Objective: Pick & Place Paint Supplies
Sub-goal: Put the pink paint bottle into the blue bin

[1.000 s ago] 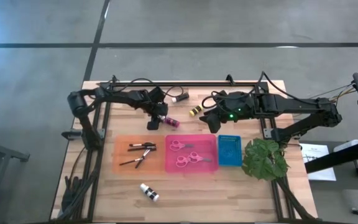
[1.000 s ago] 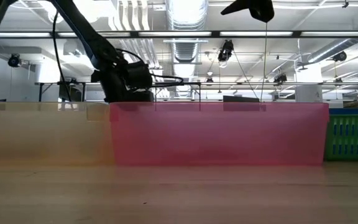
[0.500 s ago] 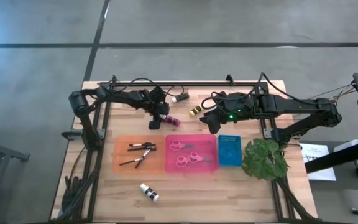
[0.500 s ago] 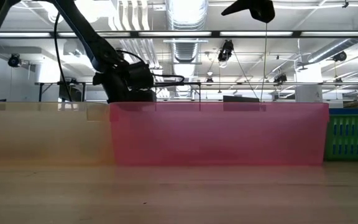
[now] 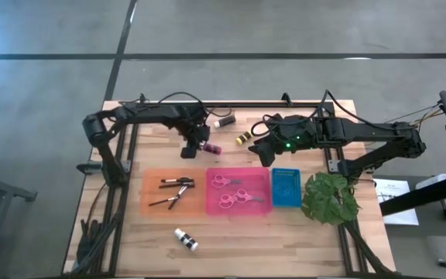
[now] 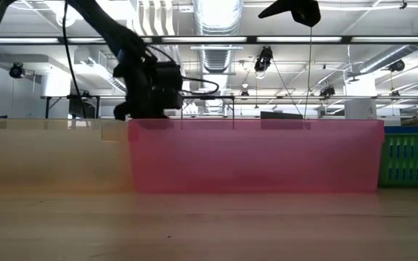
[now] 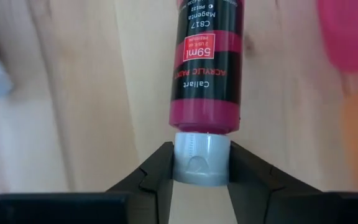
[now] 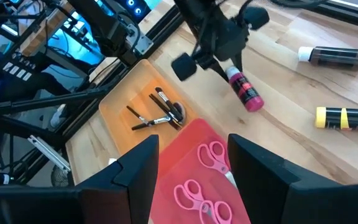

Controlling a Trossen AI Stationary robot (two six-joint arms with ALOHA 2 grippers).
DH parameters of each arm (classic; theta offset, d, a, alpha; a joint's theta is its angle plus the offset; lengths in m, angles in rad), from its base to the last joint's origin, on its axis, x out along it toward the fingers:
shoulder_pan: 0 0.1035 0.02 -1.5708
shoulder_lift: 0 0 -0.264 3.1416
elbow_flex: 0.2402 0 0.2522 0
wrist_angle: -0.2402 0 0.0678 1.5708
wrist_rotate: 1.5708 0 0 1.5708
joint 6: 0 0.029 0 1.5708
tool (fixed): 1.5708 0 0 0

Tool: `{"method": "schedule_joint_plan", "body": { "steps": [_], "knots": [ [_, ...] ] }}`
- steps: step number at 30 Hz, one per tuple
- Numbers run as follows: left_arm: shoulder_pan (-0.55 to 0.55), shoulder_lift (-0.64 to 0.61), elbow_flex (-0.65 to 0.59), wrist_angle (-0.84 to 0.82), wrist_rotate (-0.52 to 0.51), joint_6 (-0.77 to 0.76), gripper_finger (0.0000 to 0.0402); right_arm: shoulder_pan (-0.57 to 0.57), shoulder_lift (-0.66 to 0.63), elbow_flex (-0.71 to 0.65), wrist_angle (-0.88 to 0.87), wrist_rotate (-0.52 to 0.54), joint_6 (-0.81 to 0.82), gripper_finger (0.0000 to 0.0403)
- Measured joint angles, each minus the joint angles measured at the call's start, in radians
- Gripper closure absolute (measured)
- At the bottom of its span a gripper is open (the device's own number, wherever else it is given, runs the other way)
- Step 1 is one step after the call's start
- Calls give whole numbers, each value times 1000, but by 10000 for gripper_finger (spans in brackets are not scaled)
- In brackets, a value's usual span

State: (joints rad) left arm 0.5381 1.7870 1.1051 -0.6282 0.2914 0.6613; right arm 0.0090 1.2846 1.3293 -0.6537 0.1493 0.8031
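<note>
Left gripper (image 7: 199, 180), wider a moment ago, is now clamping the magenta paint bottle (image 7: 205, 68) by its grey cap; bottle is beginning to lift; right gripper (image 8: 191, 180) is waiting open

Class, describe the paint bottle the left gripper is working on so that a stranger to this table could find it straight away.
Start at the pink tray in the table's middle and look just beyond its far left corner. There the left gripper pinches the grey cap of the magenta paint bottle. Its two neighbours along the far edge, the dark bottle and the yellow bottle, lie untouched; only this one is pink-red.
</note>
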Motion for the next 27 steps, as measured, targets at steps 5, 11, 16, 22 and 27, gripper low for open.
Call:
{"method": "schedule_joint_plan", "body": {
  "steps": [5, 11, 16, 22, 27],
  "knots": [
    [-2, -9, 169, -323, -131, 63, 281, 0, 0, -4, 8, 2, -22, 216],
    [-5, -14, 278, -536, -305, 36, 281, 0, 0, -4, 12, 9, -54, 216],
    [-8, -8, 268, -673, -385, -32, 281, 0, 0, -5, 18, 10, -102, 216],
    [-8, -8, 221, -856, -492, -148, 281, 0, 0, -5, 18, 10, -135, 216],
    [-8, -8, 211, -942, -530, -251, 281, -1, 0, -5, 26, 9, -183, 216]
  ]
}}
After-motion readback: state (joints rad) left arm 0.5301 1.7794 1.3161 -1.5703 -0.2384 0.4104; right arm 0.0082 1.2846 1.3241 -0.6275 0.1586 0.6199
